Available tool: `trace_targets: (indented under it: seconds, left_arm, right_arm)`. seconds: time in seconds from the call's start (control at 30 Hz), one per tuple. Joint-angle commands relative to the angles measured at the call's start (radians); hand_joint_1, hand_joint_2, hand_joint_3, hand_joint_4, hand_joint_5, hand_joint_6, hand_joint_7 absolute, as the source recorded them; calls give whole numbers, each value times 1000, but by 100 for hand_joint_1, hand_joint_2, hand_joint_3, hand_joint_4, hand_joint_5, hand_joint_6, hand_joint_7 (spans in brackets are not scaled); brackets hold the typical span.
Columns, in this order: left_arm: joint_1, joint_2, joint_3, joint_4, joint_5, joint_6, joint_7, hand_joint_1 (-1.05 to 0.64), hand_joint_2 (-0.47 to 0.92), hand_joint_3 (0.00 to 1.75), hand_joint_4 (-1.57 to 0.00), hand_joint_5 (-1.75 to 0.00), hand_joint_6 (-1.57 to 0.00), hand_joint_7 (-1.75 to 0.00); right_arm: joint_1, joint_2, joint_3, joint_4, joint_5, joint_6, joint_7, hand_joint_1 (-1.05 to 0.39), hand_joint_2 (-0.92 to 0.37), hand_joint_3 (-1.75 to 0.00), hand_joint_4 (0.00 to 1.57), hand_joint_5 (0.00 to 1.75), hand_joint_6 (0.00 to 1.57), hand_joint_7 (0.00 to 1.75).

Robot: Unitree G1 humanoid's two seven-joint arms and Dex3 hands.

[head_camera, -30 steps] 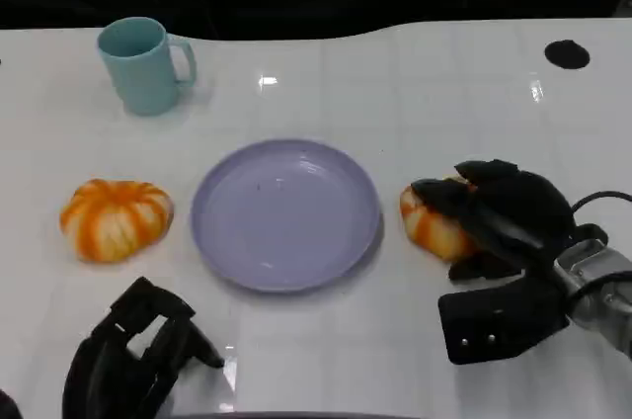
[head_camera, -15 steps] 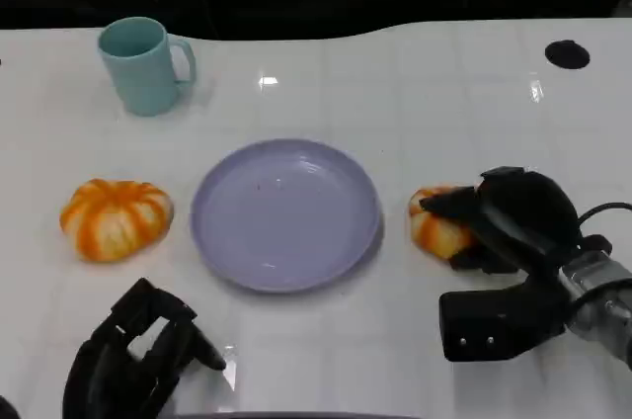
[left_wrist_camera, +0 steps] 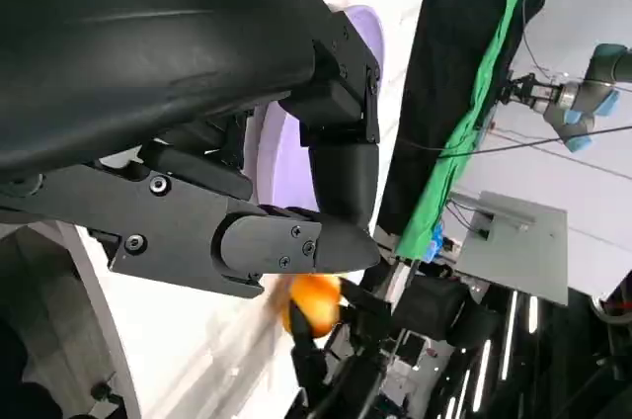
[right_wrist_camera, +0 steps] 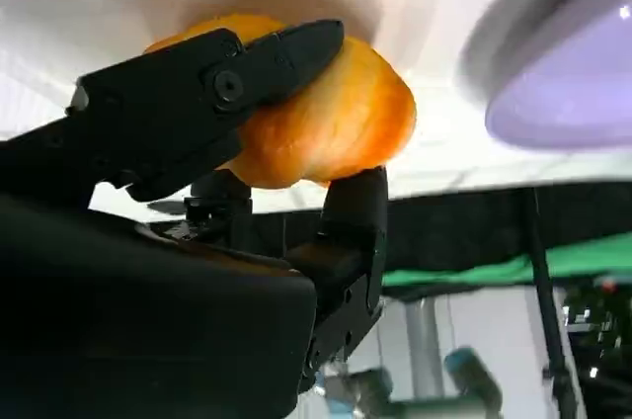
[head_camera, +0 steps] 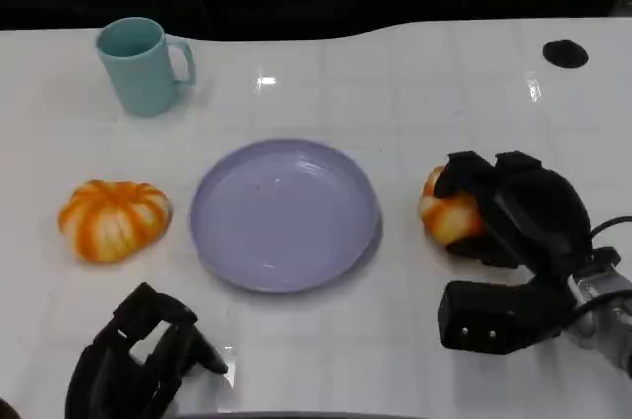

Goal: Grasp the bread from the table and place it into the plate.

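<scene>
we see the white table (head_camera: pixel 415 123) under both our hands. the purple plate (head_camera: pixel 284 211) lies just to the left of our right hand (head_camera: pixel 513 216), apart from it. that hand grips the bread (head_camera: pixel 446 213), fingers (right_wrist_camera: pixel 212 83) clamped over and under the orange loaf, beside the plate's rim and not in it. our left hand (head_camera: pixel 138 355) holds nothing, fingers closed together, low near the plate's front. a second loaf (head_camera: pixel 114 218) lies beyond our left hand, the teal cup (head_camera: pixel 143 65) farther off.
</scene>
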Motion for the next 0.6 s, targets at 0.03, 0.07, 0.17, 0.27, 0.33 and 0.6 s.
trace_targets:
  seconds: [0.03, 0.07, 0.17, 0.27, 0.33, 0.6]
  left_arm:
    - [-10, 13, -1, 8, -2, -10, 2, -52, 92, 26, -60, -175, -49, -151]
    - [-11, 13, -1, 10, -1, -13, 2, -52, 92, 26, -60, -175, -49, -151]
    - [-13, 18, 1, 10, -4, -5, 1, -52, 92, 26, -60, -175, -50, -151]
    - [-12, 20, -2, 3, -1, 2, 7, -51, 92, 26, -60, -175, -50, -151]
    - [-18, 20, 0, 16, -2, -5, 4, -51, 92, 26, -60, -175, -50, -151]
    - [-22, 19, 0, 26, 5, -20, 2, -51, 92, 27, -60, -175, -50, -151]
  right_arm:
    - [-44, 11, -53, -29, 64, -52, 15, -12, -92, -35, 69, 175, 50, 175]
    - [-47, 14, -60, -33, 72, -59, 20, -11, -92, -35, 71, 175, 52, 175]
    - [-70, 28, -80, -60, 98, -88, 58, -10, -91, -38, 73, 175, 55, 173]
    - [-88, 42, -85, -87, 108, -115, 78, -8, -79, -57, 75, 175, 60, 169]
    - [-98, 53, -86, -104, 112, -128, 91, -6, -68, -74, 76, 175, 62, 169]
    - [-122, 95, -69, -150, 98, -127, 136, -8, -60, -89, 80, 175, 73, 156]
